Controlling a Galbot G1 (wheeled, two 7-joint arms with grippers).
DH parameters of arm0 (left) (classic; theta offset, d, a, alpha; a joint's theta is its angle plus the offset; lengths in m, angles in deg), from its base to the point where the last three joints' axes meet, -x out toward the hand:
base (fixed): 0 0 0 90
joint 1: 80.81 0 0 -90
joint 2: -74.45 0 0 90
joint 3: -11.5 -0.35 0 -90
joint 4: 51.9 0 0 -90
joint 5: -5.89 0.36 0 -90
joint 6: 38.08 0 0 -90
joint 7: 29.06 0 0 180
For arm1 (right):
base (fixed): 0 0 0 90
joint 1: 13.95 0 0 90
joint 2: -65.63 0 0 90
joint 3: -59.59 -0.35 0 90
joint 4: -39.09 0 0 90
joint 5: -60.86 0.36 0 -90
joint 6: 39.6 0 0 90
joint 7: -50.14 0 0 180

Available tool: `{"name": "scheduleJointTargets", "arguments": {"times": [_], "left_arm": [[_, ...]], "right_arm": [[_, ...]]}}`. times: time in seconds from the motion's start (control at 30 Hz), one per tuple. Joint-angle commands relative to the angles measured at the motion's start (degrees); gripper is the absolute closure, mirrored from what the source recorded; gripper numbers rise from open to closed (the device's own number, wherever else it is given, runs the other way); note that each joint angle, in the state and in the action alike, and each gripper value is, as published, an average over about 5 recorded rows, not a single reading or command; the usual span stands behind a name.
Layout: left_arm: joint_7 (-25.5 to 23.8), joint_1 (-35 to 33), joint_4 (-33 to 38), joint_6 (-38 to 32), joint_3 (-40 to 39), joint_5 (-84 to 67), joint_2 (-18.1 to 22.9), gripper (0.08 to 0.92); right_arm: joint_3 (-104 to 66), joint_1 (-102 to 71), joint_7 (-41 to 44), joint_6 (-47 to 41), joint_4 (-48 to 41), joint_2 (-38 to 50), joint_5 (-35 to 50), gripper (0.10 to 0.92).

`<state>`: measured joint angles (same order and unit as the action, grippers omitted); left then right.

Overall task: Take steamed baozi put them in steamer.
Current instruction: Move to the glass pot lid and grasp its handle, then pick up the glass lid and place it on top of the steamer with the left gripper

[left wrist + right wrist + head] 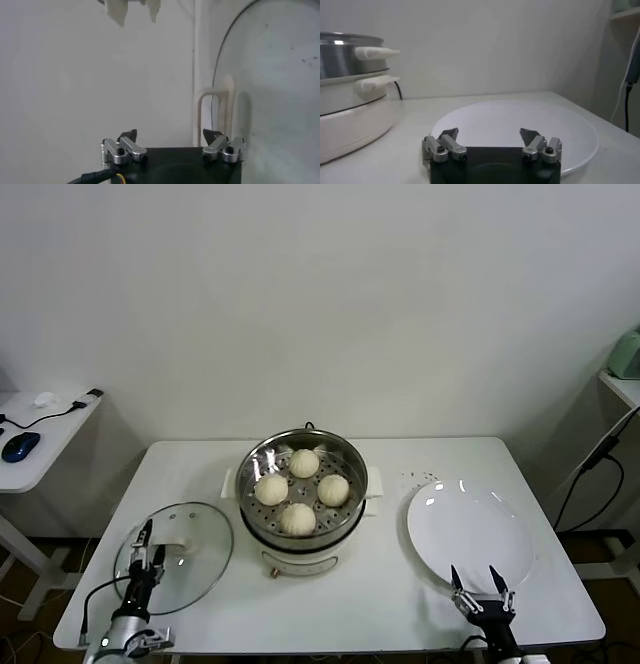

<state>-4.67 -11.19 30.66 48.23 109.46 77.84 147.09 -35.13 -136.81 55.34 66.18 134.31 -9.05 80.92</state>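
Note:
Several cream-white steamed baozi (302, 490) lie on the perforated tray inside the shiny steel steamer (352, 463) at the table's middle. The steamer's side also shows in the right wrist view (342, 55). My left gripper (146, 542) is open and empty at the table's front left, over the glass lid (200, 569). My right gripper (481, 582) is open and empty at the front right, at the near rim of the white plate (470, 529). In the wrist views both grippers, left (170, 136) and right (490, 134), hold nothing.
The white plate (520, 120) is bare. The glass lid (270, 75) with its white handle (212, 112) lies flat on the table. A side desk with a blue mouse (20, 446) stands at far left. Cables hang at far right (600, 464).

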Motion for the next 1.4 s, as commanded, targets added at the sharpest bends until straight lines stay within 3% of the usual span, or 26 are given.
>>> {"name": "scheduleJointTargets", "arguments": {"times": [0.03,0.2,0.57,0.83,1.17,1.4], "left_arm": [[0.0,2.3,-2.1,0.5,-0.1,0.7,0.0,0.19],[-0.2,2.3,-2.9,1.0,-0.5,0.2,0.1,0.294],[1.3,4.0,-8.1,0.8,-0.5,0.1,0.6,0.614],[1.0,2.9,-5.7,0.9,-0.5,-1.0,1.0,0.833],[-4.1,-1.4,10.3,2.1,2.4,-10.3,0.2,0.858],[-12.9,-4.9,21.8,3.0,6.9,-17.4,-4.9,0.858]], "right_arm": [[0.0,-0.3,0.4,0.3,0.4,-0.6,-0.6,0.203],[0.0,-0.4,1.0,0.9,0.5,-0.7,-1.4,0.203],[-0.5,-0.5,1.0,0.8,1.0,-0.7,-1.6,0.203],[-0.8,-0.3,1.0,0.4,1.7,-0.9,-1.9,0.203],[-1.2,-0.5,1.1,0.5,2.5,-0.7,-2.1,0.203],[-1.4,-0.5,0.8,-1.0,3.8,-0.6,-2.8,0.203]]}}
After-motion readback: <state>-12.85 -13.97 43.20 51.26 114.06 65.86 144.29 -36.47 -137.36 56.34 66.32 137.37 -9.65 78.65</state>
